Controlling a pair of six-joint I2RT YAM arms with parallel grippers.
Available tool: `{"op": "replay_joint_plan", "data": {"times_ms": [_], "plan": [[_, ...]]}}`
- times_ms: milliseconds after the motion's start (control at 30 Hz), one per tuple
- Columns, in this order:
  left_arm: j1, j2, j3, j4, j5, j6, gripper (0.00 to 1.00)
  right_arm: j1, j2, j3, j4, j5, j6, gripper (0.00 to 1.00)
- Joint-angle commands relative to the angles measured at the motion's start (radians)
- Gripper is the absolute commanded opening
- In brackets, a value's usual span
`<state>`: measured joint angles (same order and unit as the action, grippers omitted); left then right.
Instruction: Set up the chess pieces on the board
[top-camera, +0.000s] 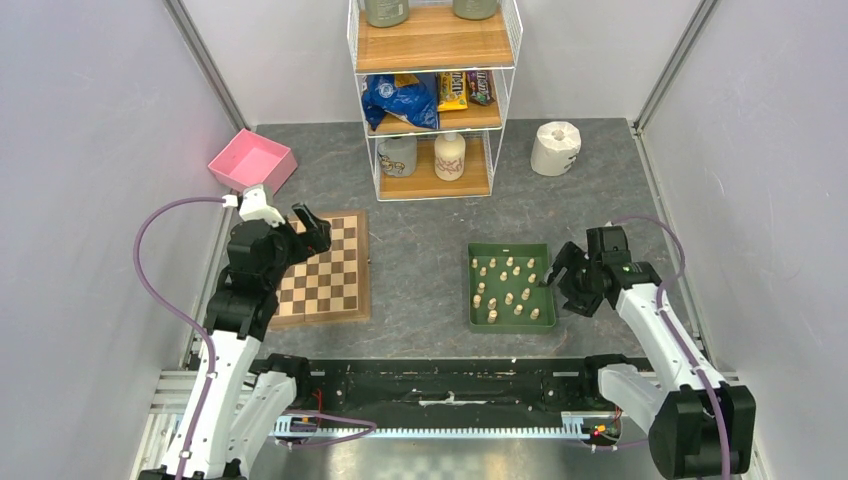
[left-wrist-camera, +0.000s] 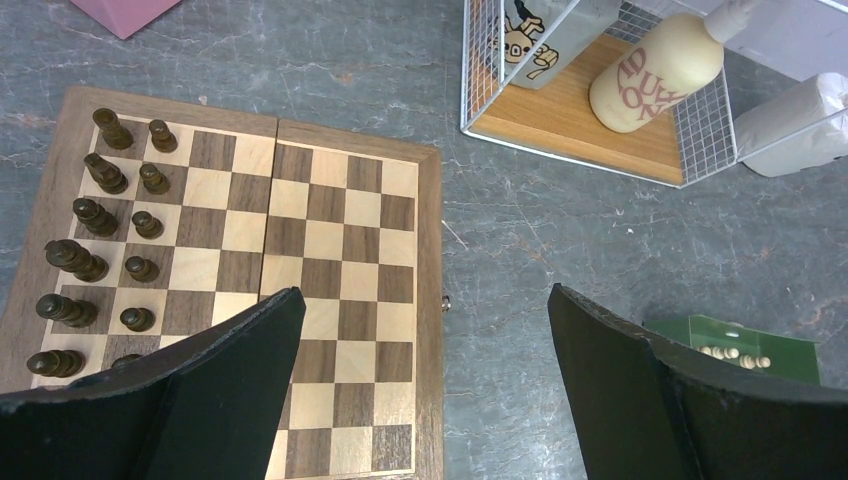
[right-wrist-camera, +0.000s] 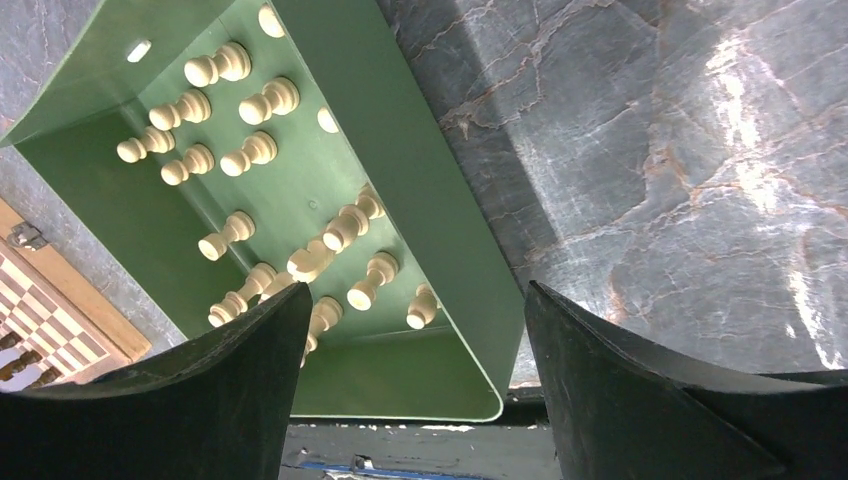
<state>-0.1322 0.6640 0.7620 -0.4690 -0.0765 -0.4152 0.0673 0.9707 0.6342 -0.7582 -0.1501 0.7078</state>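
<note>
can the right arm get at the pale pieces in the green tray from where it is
Probably yes: the right arm hangs at the green tray's right wall with its jaws apart, and the pale pieces lie uncovered inside, nothing over them.

The checkered wooden board (top-camera: 335, 275) lies flat on the surface, with dark brown chess pieces (left-wrist-camera: 100, 215) upright in 2 columns along 1 edge, while pale cream pieces (top-camera: 510, 285) sit scattered in the green tray (top-camera: 512, 326).
</note>
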Motion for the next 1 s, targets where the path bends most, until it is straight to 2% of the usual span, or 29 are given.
{"op": "replay_joint_plan", "data": {"times_ms": [0,633,967], "plan": [[0.001,-0.007,-0.004,0.035,0.001,0.006,1.00,0.000,0.027,-0.015,0.074,-0.056,0.008,0.86],[0.000,-0.002,-0.006,0.036,0.004,0.006,1.00,0.008,0.182,-0.008,0.232,-0.157,-0.030,0.91],[0.000,0.006,0.003,0.023,0.003,0.003,1.00,0.075,0.209,0.004,0.311,-0.148,0.051,0.91]]}}
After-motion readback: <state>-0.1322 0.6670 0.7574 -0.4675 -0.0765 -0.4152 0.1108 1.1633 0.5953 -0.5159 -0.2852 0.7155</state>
